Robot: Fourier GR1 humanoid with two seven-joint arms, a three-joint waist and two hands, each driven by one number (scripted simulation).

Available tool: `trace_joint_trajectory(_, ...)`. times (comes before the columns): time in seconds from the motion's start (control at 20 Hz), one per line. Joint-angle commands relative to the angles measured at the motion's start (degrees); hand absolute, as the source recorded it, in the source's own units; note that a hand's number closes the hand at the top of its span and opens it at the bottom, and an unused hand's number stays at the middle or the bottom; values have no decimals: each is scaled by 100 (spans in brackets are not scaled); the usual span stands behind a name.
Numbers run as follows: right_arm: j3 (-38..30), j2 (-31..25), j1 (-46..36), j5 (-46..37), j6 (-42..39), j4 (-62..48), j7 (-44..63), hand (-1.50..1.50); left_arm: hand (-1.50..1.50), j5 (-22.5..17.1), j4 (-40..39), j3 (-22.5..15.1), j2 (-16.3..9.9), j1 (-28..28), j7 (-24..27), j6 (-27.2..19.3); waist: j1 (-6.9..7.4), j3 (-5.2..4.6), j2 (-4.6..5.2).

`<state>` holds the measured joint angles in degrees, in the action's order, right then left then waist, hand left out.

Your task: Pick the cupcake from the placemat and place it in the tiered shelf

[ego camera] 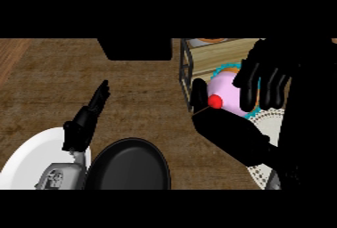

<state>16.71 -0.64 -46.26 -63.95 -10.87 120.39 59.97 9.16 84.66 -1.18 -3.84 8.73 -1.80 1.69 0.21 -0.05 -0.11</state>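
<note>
Black pan (pixel 129 164): nearest you, at 6 o'clock on the tabletop (pixel 138 98), dark and round, its edge overlapping the plate's right side.
White plate (pixel 30 158): at 8 o'clock, bottom left, partly hidden by the left wrist.
Left robot hand (pixel 89 118): you've got it at 9 o'clock, above the plate, fingers straight and pointing up toward 12, released, holding nothing.
Placemat (pixel 269 124): at 4 o'clock, a pale lacy patch showing under and beside your right arm.
Right robot hand (pixel 263 78): at 2 o'clock, fingers draped down over the cupcake's right side, thumb at its left, grasping it.
Cupcake (pixel 227 91): pink icing with a red cherry at its lower left, teal wrapper peeking out top and bottom; it sits in your right robot hand, just beside the shelf's frame, above the placemat's far end.
Tiered shelf (pixel 186 67): farthest out, at 1 o'clock, dark wire frame with a wooden level behind the cupcake.
</note>
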Motion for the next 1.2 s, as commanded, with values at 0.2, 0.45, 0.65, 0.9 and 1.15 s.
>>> trace_joint_trajectory(0.2,-759,-157,-547,61,-268,-636,-360,150,0,-101,-714,278,-115,359,395,108,-40,2,12)
trace_joint_trajectory(0.45,-1207,-552,-1016,-51,253,-1884,-1131,150,0,-30,-77,115,-32,369,-259,12,24,4,14)
trace_joint_trajectory(0.65,-1168,-593,-703,-285,745,-2315,-1466,150,0,8,-231,52,31,209,-20,25,11,4,17)
trace_joint_trajectory(0.9,-1021,-857,-617,-412,1222,-2873,-2333,150,0,47,-190,75,-14,63,145,5,27,4,22)
trace_joint_trajectory(1.15,-1330,-759,-492,-532,1908,-3388,-2510,150,0,26,-111,83,-56,6,154,71,10,5,13)
